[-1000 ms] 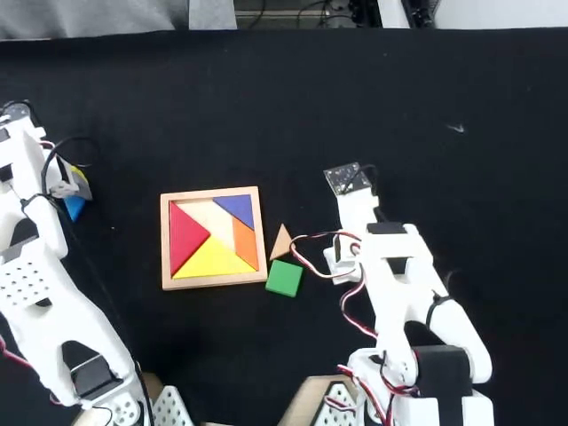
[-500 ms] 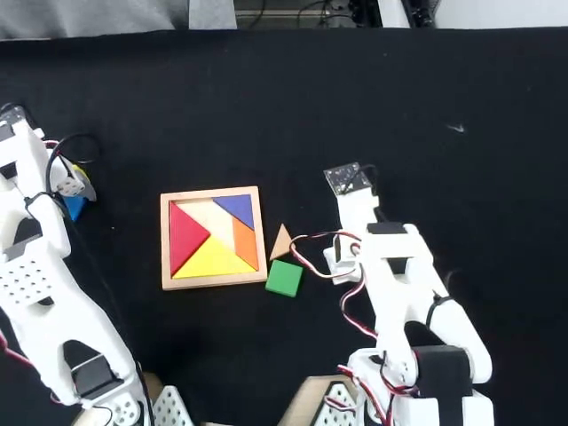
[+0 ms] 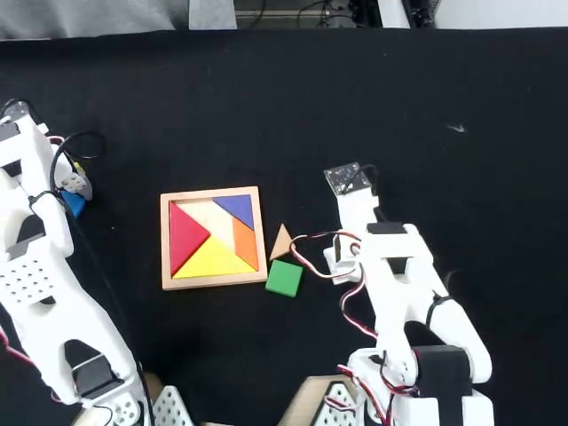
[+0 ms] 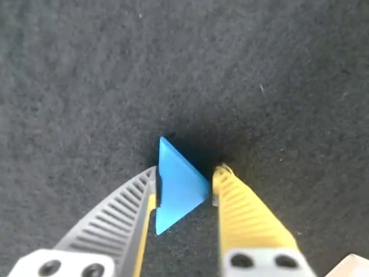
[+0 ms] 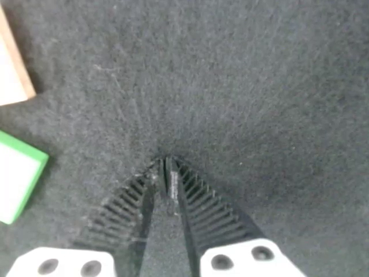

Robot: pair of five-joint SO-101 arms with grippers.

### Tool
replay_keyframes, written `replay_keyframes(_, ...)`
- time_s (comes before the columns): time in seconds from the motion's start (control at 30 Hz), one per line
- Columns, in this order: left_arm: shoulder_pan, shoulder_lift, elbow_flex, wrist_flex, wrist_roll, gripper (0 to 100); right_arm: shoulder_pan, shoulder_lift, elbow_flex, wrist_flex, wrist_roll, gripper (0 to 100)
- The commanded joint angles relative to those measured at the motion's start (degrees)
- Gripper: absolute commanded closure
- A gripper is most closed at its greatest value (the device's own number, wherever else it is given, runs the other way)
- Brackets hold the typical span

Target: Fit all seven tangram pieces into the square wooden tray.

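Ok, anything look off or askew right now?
Nothing stands out. The pieces in the tray lie flat, the green square and tan triangle lie beside it, and the left gripper pinches the blue triangle.

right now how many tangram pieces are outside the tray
3. A green square and a tan triangle lie on the cloth just right of the tray in the high view; a blue triangle is held in the left gripper, off to the tray's other side.

We've got the tray (image 3: 210, 191) with pieces (image 3: 191, 235) in it, a loose triangle (image 3: 281, 241) just right of it, a square piece (image 3: 284, 278) just before that, and well left, a far triangle (image 4: 176, 184) in the left gripper (image 4: 184, 178).
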Motion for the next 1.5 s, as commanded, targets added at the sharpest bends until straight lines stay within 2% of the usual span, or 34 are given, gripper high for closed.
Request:
replay_keyframes(0.0, 0.31, -0.44, -1.1, 1.49, -0.18, 89, -2.73, 1.54, 4.97, 3.43, 0.0, 98.7)
replay_keyframes(0.1, 0.31, -0.44, -1.1, 1.49, -0.18, 86, -2.73, 1.54, 4.97, 3.43, 0.0, 98.7)
replay_keyframes(0.33, 1.45, -2.46, -4.26, 3.16, -5.63, 95, -2.73, 1.54, 4.97, 3.43, 0.0, 98.7)
replay_keyframes(0.5, 3.74, -5.63, -5.67, 5.27, -11.87, 95, -2.73, 1.54, 4.97, 3.43, 0.0, 98.7)
replay_keyframes(0.77, 10.77, -16.18, -6.37, 15.47, -33.93, 95, -2.73, 1.54, 4.97, 3.43, 0.0, 98.7)
replay_keyframes(0.97, 20.79, -19.08, -6.2, 23.38, -57.41, 95, -2.73, 1.54, 4.97, 3.43, 0.0, 98.7)
replay_keyframes(1.07, 26.51, -19.08, -5.85, 24.18, -64.97, 95, -2.73, 1.54, 4.97, 3.43, 0.0, 98.7)
replay_keyframes(1.2, 32.84, -18.99, -5.85, 23.65, -66.55, 95, -2.73, 1.54, 4.97, 3.43, 0.0, 98.7)
replay_keyframes(1.3, 34.59, -18.99, -4.97, 21.36, -66.29, 95, -2.73, 1.54, 4.97, 3.43, 0.0, 98.7)
replay_keyframes(1.37, 33.8, -19.69, -5.58, 21.27, -66.2, 95, -2.73, 1.54, 4.97, 3.43, 0.0, 98.7)
replay_keyframes(1.47, 27.38, -22.07, -10.51, 24.62, -65.93, 95, -2.73, 1.54, 4.97, 3.43, 0.0, 98.7)
